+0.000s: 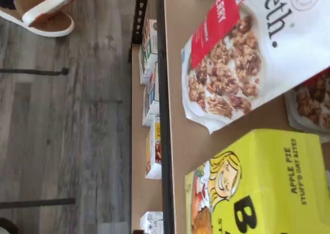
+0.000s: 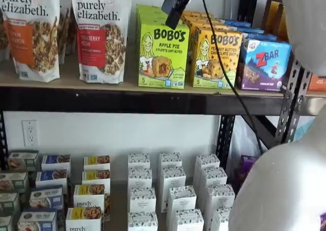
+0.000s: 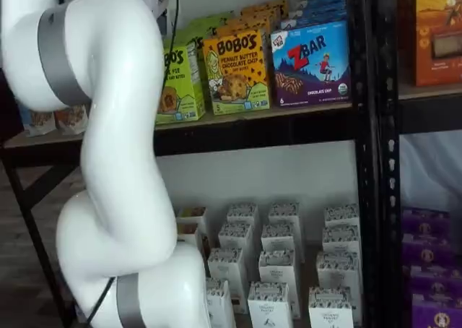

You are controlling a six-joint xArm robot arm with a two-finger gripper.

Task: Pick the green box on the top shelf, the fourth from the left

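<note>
Wrist view: the lime-green upright carton printed "Apple Pie Stuff'd Oat Bites" (image 1: 263,185) fills one corner, standing on the tan wood-coloured top shelf board with its black metal front beam (image 1: 178,89). One white granola pouch with a red label (image 1: 242,53) lies beside it, with part of a further pouch past it. Nothing touches the carton, so the grasp appears not yet begun. The pincer does not show here.

In a shelf view, the pincer (image 2: 175,7) hangs from the upper edge just above and in front of the green carton (image 2: 163,55). Only its dark end shows, side-on, so its gap cannot be read there; taken otherwise, the jaws stand at their widest and hold nothing. The carton sits in its row, untouched. On this shelf board I count two granola pouches in full, one front green carton, one yellow-orange peanut butter carton (image 2: 216,58) and one blue-purple ZBar carton (image 2: 264,63), each heading a row running back.

In a shelf view, the white arm (image 3: 108,147) covers much of the green carton (image 3: 180,82). What is left: closing in, gripping, lifting out.
</note>
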